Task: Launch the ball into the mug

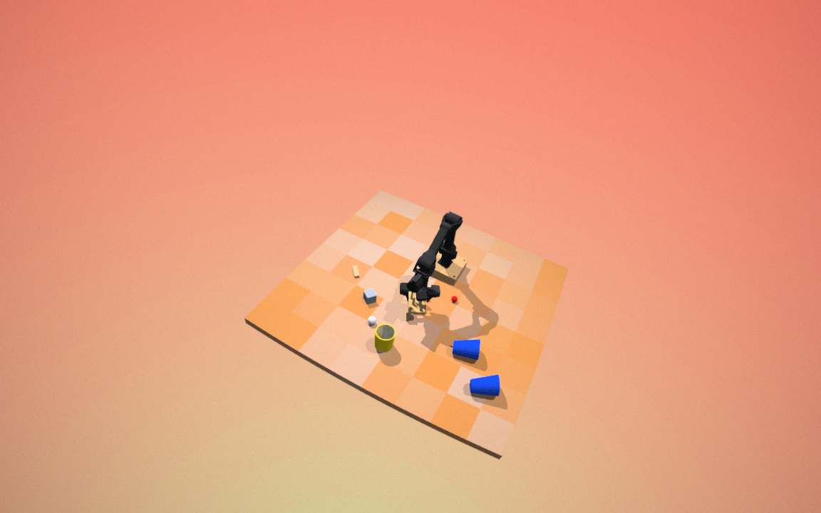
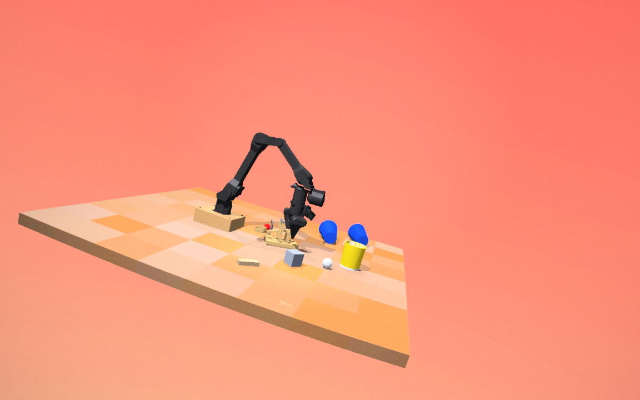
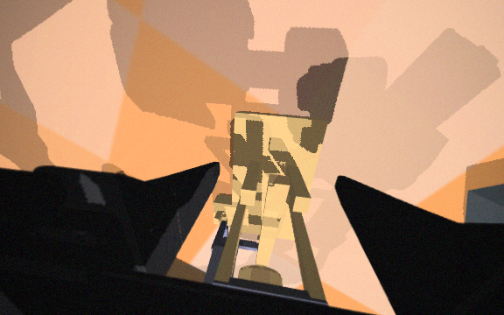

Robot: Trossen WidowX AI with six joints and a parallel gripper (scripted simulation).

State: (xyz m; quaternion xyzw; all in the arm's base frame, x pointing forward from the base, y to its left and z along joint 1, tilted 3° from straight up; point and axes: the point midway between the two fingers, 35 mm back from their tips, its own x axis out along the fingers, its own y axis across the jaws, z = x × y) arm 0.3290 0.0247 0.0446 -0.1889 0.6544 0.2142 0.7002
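Your black six-joint arm point(image 2: 263, 144) rises from its tan wooden base block point(image 2: 203, 217) at the left, peaks at the elbow, then drops steeply so the pincer point(image 2: 294, 233) points down over the pale wooden catapult point(image 2: 278, 238). You have the pincer spread nearly full, empty, its fingers straddling the catapult's frame point(image 3: 274, 166) without touching. The small red ball point(image 1: 454, 298) lies on the checkered orange desk point(image 1: 311, 331) beside the catapult; the yellow cylindrical mug point(image 2: 353, 255) stands upright further right.

Grey cube point(image 3: 499, 201) cut off, wrist view.
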